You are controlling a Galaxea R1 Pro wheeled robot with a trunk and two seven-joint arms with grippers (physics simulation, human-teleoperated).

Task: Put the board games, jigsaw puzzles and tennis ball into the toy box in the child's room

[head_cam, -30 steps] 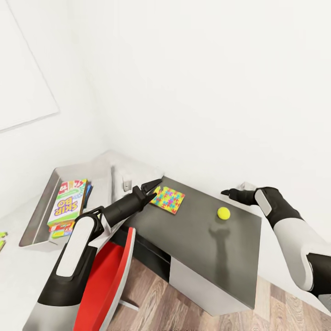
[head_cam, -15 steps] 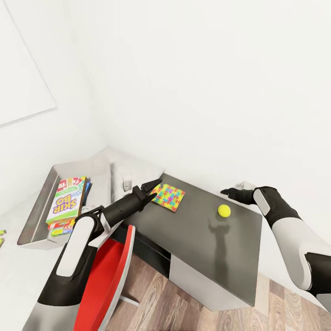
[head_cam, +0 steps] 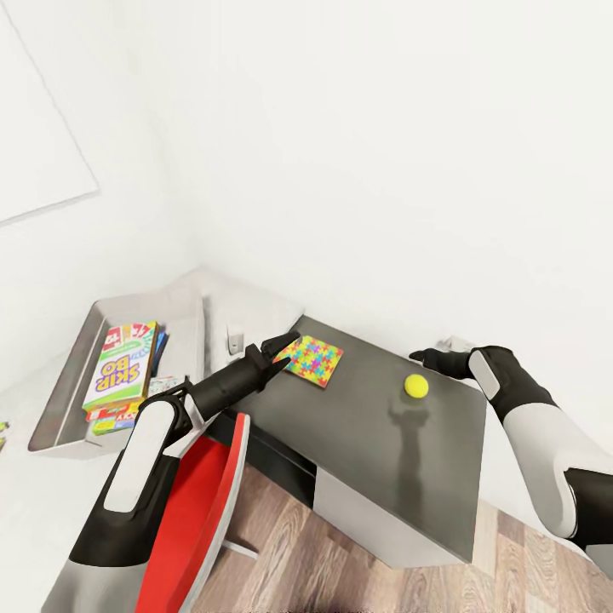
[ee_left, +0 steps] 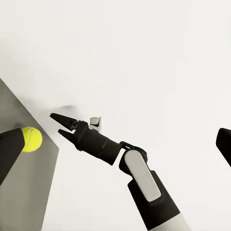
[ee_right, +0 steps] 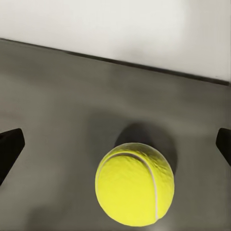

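A tennis ball rests on the dark grey table top, near its far right corner. My right gripper hovers open just behind the ball. In the right wrist view the ball lies between the spread fingertips. One jigsaw puzzle lies flat at the table's far left. My left gripper is open beside the puzzle's near-left edge, holding nothing. The toy box stands on the light grey top and holds the Skip-Bo board game over other game boxes. The left wrist view shows the right gripper open.
A red chair stands under my left arm, against the desk's front. A small grey mount sits on my left wrist. Wood-plank floor lies in front of the white cabinet. White walls close off the back.
The whole picture has shifted slightly, so the camera has moved. Both arms hold almost the same pose, and the ball, puzzle and toy box have not moved on the desk.
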